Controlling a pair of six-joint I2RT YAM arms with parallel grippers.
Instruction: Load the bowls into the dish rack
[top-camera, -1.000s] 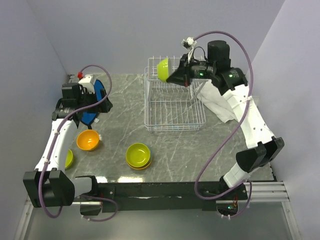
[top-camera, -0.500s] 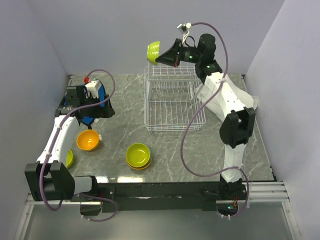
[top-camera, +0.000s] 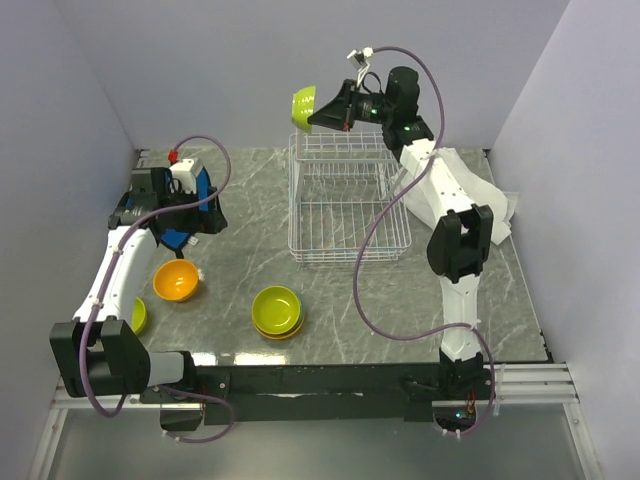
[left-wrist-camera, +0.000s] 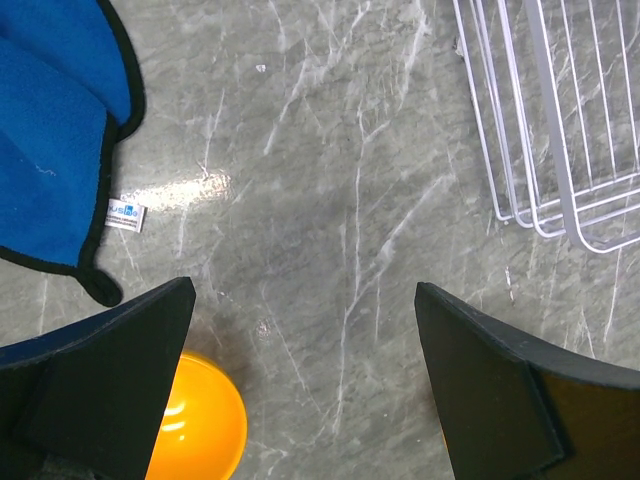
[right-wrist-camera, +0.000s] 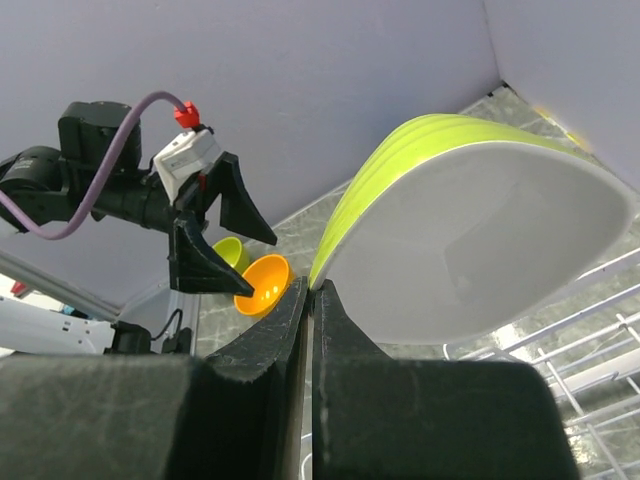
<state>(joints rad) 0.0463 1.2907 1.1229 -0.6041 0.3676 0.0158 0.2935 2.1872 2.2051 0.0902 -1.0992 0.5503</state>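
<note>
My right gripper (top-camera: 320, 114) is shut on the rim of a lime green bowl (top-camera: 303, 106), held tilted high above the back left corner of the white wire dish rack (top-camera: 350, 215). The right wrist view shows this bowl (right-wrist-camera: 470, 230) pinched between the fingers (right-wrist-camera: 300, 310). My left gripper (top-camera: 203, 220) is open and empty over the table, left of the rack (left-wrist-camera: 560, 150). An orange bowl (top-camera: 177, 280) lies just beneath it (left-wrist-camera: 195, 425). A lime bowl (top-camera: 277, 310), seemingly stacked on another, sits front centre. A third lime bowl (top-camera: 138, 316) sits at the left edge. No light blue bowl shows.
A blue cloth with black trim (left-wrist-camera: 50, 130) lies under the left arm (top-camera: 178, 238). A white cloth (top-camera: 502, 208) lies right of the rack. Purple walls close off the back and both sides.
My right gripper has moved the lime bowl toward the back and to the left. My left gripper has shifted slightly downward.
</note>
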